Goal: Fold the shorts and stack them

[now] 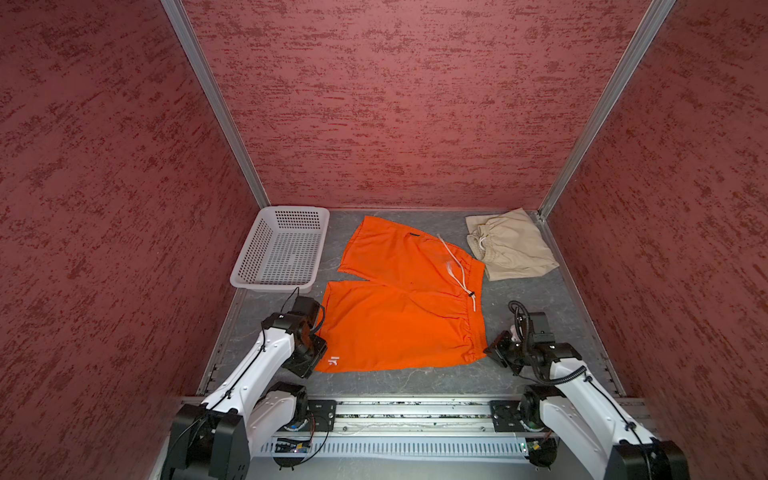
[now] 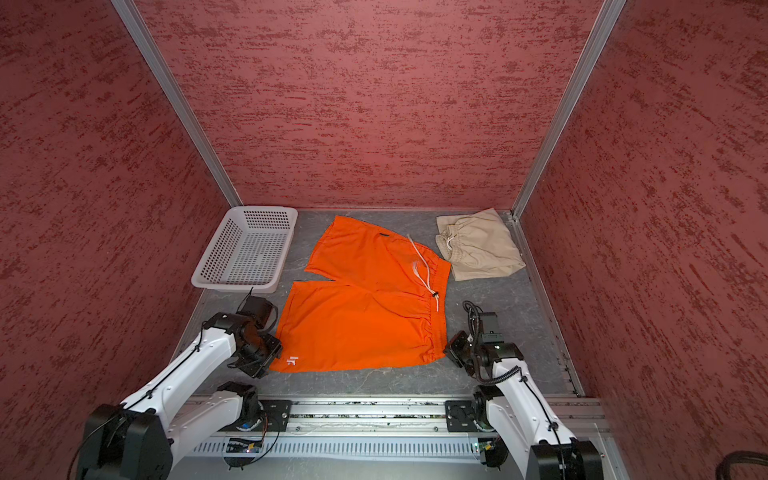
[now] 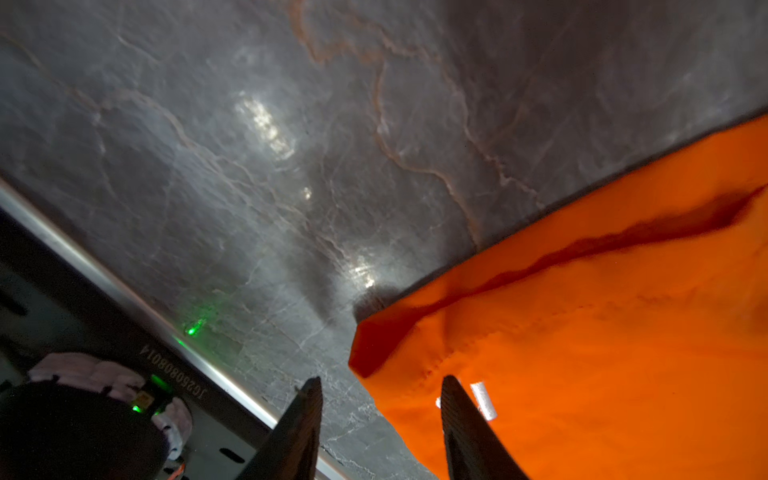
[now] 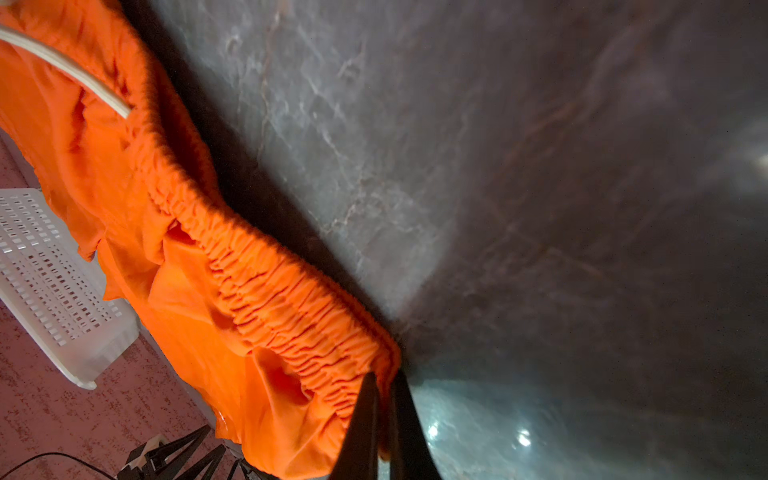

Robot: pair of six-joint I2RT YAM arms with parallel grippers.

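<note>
Clenched right fingers (image 4: 363,436) pinch the waistband corner of the orange shorts (image 1: 399,324), spread flat across the worktop (image 1: 395,384); left fingers (image 3: 301,432) stand parted around the near hem corner. Next, seemingly: clamp, then lift both corners for the fold. Beige shorts (image 1: 511,245) lie folded at the far right corner.

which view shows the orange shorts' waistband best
The right wrist view: the waistband fills it close up, gathers sharp, the right gripper shut on its end. Both top views show the whole waistband, but small. The left wrist view shows only the shorts' hem corner.
</note>
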